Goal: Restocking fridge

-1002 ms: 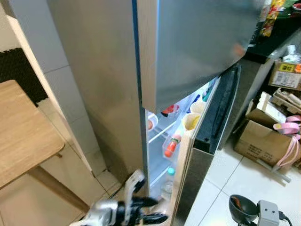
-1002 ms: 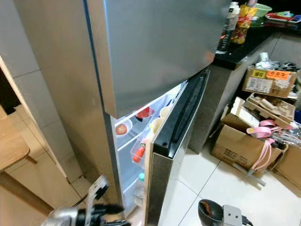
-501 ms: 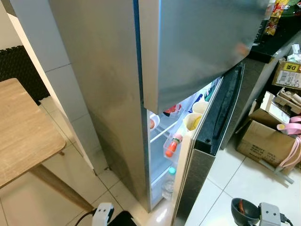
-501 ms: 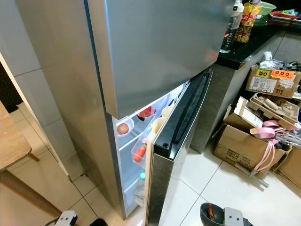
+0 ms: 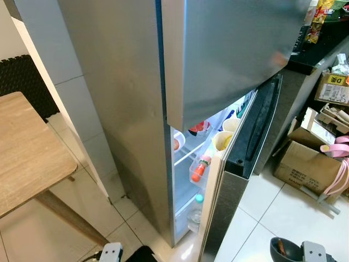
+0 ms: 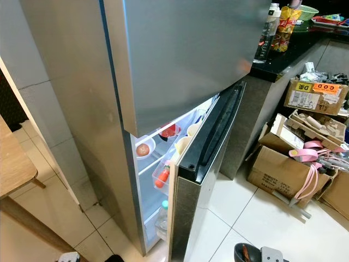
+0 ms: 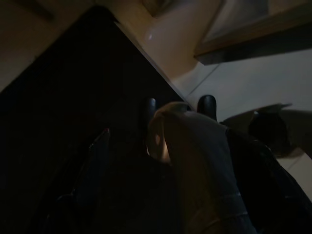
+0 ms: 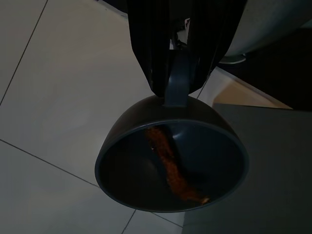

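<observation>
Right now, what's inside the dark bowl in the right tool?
The dark bowl holds one long orange-brown strip of food lying across its bottom. The right tool grips the bowl's handle.

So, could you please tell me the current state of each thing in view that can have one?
Lower fridge door: ajar, interior lit.
Upper fridge door: closed.
Right gripper: shut on the dark bowl's handle.
Dark bowl: held, an orange-brown strip inside.
Cardboard box: open.
</observation>
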### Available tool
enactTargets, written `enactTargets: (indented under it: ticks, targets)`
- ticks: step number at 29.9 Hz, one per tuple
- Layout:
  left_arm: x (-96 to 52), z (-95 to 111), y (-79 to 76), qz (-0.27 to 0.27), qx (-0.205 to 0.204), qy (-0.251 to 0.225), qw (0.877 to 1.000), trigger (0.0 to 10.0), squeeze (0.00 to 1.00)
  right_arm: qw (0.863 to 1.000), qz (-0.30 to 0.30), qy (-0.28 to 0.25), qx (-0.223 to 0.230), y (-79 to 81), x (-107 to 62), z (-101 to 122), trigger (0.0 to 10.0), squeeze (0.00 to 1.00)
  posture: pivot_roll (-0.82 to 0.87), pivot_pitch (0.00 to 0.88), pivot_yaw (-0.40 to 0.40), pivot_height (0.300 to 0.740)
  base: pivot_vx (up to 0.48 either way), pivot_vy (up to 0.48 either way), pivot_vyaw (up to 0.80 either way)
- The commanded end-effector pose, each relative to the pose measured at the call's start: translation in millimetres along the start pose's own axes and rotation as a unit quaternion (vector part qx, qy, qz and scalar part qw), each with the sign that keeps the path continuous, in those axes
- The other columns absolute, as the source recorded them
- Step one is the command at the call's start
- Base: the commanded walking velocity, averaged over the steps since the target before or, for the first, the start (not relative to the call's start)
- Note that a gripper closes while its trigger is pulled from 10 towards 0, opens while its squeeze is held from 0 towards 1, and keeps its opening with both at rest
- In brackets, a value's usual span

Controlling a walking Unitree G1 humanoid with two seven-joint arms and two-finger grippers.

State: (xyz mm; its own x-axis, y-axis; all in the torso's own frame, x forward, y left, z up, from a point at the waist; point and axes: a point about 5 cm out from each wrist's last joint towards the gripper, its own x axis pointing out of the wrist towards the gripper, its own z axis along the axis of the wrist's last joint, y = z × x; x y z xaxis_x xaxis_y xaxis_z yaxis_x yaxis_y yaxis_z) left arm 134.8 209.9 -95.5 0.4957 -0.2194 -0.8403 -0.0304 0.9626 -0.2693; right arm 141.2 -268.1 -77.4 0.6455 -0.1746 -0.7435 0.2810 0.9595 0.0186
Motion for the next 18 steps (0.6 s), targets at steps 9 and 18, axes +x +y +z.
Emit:
enactTargets:
  ticks: [9, 18]
  targets:
    - [3.3, -12, -12.6, -0.025, 0.020, 0.024, 0.999, 10.0, 0.00, 1.000, 0.003, 0.003, -0.007, 0.4, 0.1, 0, 10.0, 0.00, -0.08, 0.000, -0.016, 0.740, 0.000, -0.430, 0.00]
    - [2.8, -17, -10.1, 0.005, 0.020, 0.034, 0.999, 10.0, 0.00, 1.000, 0.004, 0.004, -0.009, 1.2, 0.4, 0, 10.0, 0.00, -0.08, 0.000, -0.019, 0.740, 0.000, -0.053, 0.00]
